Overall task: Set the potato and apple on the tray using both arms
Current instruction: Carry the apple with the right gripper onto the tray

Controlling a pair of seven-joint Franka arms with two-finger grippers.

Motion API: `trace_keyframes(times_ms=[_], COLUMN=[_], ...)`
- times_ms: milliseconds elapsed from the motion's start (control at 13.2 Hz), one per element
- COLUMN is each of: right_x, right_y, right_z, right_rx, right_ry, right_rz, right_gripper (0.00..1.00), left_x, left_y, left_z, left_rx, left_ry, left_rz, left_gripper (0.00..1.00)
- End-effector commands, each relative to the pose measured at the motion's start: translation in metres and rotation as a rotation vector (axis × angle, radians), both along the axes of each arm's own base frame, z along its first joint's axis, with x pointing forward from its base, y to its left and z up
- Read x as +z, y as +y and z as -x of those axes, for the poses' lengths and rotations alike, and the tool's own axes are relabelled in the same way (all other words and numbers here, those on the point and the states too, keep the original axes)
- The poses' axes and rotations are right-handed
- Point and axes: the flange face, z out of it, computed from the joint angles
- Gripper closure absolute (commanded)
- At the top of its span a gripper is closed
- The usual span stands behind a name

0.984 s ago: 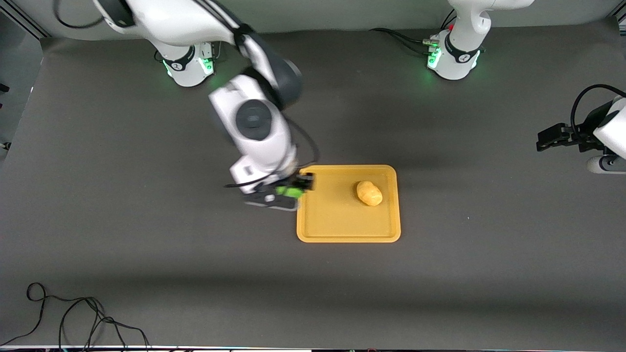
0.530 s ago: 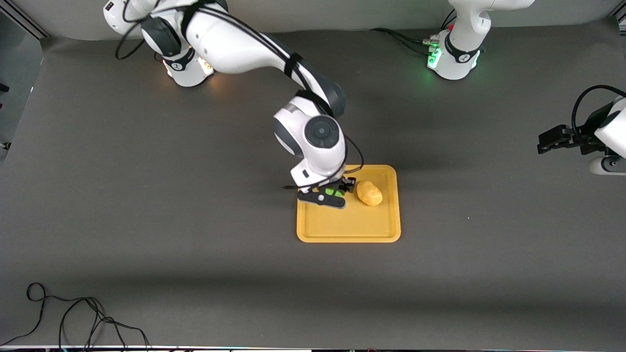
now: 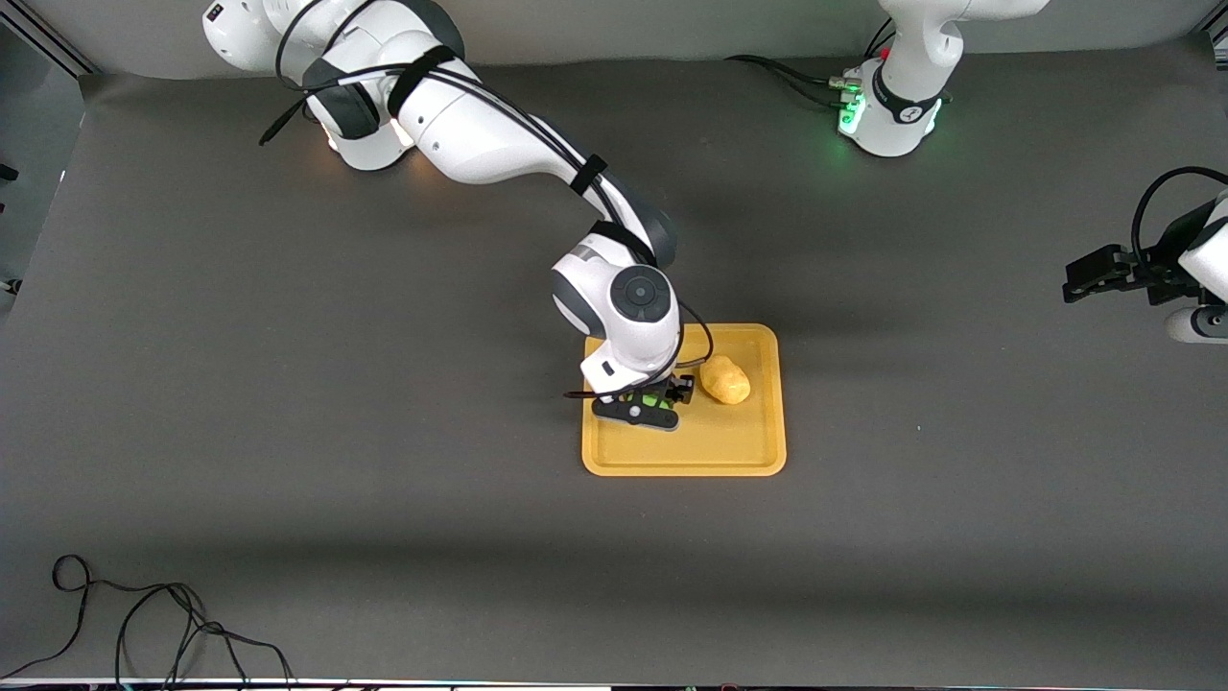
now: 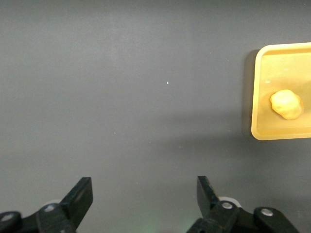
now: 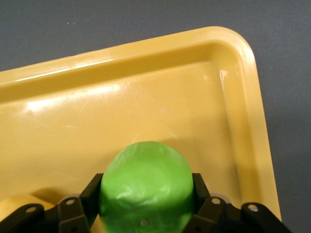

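The right gripper (image 3: 655, 398) is over the tray (image 3: 683, 456), toward the right arm's end of it, with its 2 fingers (image 5: 75, 206) clamped on either side of the apple (image 5: 146, 187). In the right wrist view the green apple fills the space between the black fingers, and the yellow floor and raised rim of the tray lie just below it. Whether the apple touches the tray floor cannot be told.

The potato (image 3: 724, 379) lies on the tray, just beside the right gripper and toward the left arm's end of the tray. In the front view it is apart from the gripper, with a narrow strip of tray between them.

The left gripper (image 3: 1098, 274) waits over the table (image 3: 288, 403) at the left arm's end, well apart from the tray. Its 2 fingers (image 4: 80, 196) stand wide apart with nothing between them, only bare dark table under them.
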Motion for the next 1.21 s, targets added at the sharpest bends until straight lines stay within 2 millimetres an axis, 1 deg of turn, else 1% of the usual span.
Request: trace_keyframes(times_ms=[0, 227, 379, 454, 530, 606, 757, 833, 909, 984, 1060, 1136], right_x=[-0.006, -0.011, -0.011, -0.012, -0.01, -0.008, 0.007, 0.023, 0.046, 0.074, 0.106, 0.143], right_y=[0.002, 0.002, 0.003, 0.003, 0.002, 0.002, 0.002, 0.002, 0.0, -0.004, -0.008, -0.013], right_z=[-0.005, -0.004, -0.004, -0.003, -0.005, -0.005, -0.004, -0.002, -0.003, -0.002, -0.001, 0.001], right_rx=[-0.002, -0.001, -0.004, -0.006, -0.011, -0.012, -0.017, -0.02, -0.023, -0.027, -0.03, -0.035], right_ry=[-0.026, -0.028, -0.026, -0.025, -0.025, -0.024, -0.009, 0.004, 0.007, 0.019, 0.02, 0.011], right_rz=[0.005, 0.001, -0.001, -0.003, -0.005, -0.004, 0.0, 0.008, 0.012, 0.024, 0.024, 0.02], right_gripper=[0.57, 0.56, 0.52, 0.23, 0.0, 0.0, 0.0, 0.0, 0.0, 0.0, 0.0, 0.0], left_x=[0.004, -0.001, 0.0, 0.0, 0.001, 0.002, 0.002, 0.003, 0.002, 0.003, 0.003, 0.003], left_y=[0.002, 0.004, 0.006, 0.006, 0.007, 0.007, 0.006, 0.006, 0.006, 0.005, 0.004, 0.004], left_z=[0.004, 0.003, 0.004, 0.004, 0.004, 0.004, 0.005, 0.005, 0.005, 0.006, 0.006, 0.005], left_rx=[-0.016, -0.011, -0.008, -0.008, -0.007, -0.008, -0.008, -0.008, -0.008, -0.011, -0.013, -0.013], left_ry=[-0.026, -0.022, -0.025, -0.025, -0.027, -0.028, -0.026, -0.028, -0.025, -0.026, -0.026, -0.028], left_rz=[-0.002, -0.002, -0.002, -0.002, -0.002, -0.003, -0.003, -0.003, -0.003, -0.003, -0.002, -0.001], left_gripper=[0.01, 0.0, 0.0, 0.0, 0.01, 0.01, 0.01, 0.01, 0.01, 0.01, 0.01, 0.01])
